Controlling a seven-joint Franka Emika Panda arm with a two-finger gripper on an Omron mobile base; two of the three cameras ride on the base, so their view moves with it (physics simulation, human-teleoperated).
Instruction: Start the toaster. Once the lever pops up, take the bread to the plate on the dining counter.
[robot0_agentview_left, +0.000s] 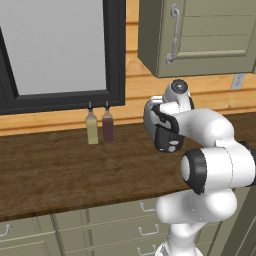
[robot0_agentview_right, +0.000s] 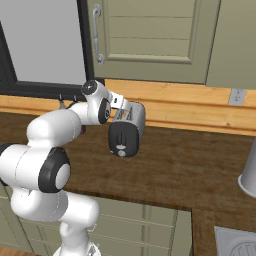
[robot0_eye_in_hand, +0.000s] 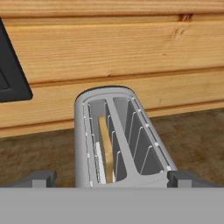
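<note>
So: rounded silver-grey toaster (robot0_eye_in_hand: 116, 140) with a black end panel and small round knob, sitting on the dark brown wood-plank counter (robot0_agentview_left: 60, 170) close to the pale wood-plank back wall (robot0_eye_in_hand: 131, 48). Thin pale tan bread slice (robot0_eye_in_hand: 106, 148) standing on edge down inside the left slot, seen from the hand view; right slot bare wire guides. Gripper (robot0_eye_in_hand: 111, 178) spread wide, one dark fingertip on either side of the toaster's near end, holding nothing. Hard to tell whether the tips touch the shell. Further out, two slim bottles against the wall, one yellowish (robot0_agentview_left: 92, 128) and one dark red (robot0_agentview_left: 107, 125), just beside each other, below a black-framed window (robot0_agentview_left: 60, 50). Grey-green cabinet door with a metal handle (robot0_agentview_right: 150, 35) overhead, handled drawers (robot0_agentview_left: 125, 220) under the counter.
</note>
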